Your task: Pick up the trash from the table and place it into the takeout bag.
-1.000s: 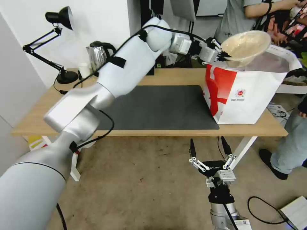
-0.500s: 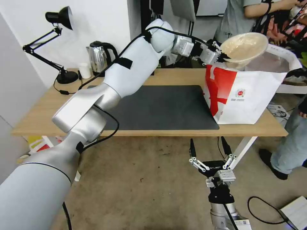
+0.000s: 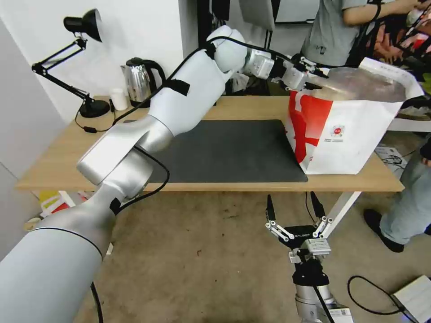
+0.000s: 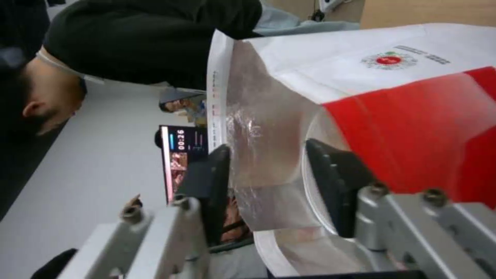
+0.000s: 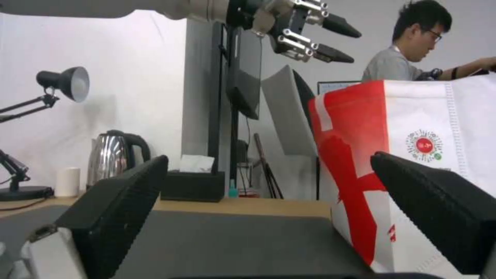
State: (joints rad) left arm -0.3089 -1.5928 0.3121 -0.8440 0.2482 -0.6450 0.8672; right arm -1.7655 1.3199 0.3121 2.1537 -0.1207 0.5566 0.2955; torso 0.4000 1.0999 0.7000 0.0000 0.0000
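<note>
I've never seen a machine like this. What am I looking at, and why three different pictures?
It is a wheeled robot with two arms. One camera sits on its head; one rides on each wrist. From the head you see a wooden table with a dark mat and a white-and-red takeout bag. The left hand hangs open over the bag's mouth, holding nothing. The right hand waits open below the table edge. A lamp and kettle stand at the back.
</note>
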